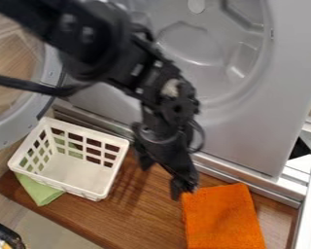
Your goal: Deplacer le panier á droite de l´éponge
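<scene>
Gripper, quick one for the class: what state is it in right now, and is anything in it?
Gripper: open, fingers apart, holding nothing.

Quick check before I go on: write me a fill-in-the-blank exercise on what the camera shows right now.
1. In the camera view, the white basket sits to the ____ of the orange cloth.
2. The cloth poking out from under the basket is coloured ____.
3. Seen from the camera, the black hand hangs ____ the basket and the orange cloth.

Missing words: left; green; between.
</scene>
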Robot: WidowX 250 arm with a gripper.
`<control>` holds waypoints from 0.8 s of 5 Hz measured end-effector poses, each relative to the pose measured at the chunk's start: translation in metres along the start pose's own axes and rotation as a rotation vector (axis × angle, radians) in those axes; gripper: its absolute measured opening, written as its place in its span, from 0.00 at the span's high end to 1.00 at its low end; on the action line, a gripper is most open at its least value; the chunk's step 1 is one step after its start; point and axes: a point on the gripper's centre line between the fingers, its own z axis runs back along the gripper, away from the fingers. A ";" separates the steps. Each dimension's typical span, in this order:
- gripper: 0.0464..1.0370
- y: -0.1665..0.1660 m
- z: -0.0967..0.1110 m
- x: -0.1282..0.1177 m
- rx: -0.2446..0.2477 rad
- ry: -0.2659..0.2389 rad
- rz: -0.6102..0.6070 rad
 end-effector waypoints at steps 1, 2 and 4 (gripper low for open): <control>0.04 0.021 -0.004 -0.014 0.014 0.029 0.099; 0.04 0.036 -0.010 -0.024 0.022 0.076 0.156; 0.04 0.057 -0.029 -0.030 0.053 0.144 0.236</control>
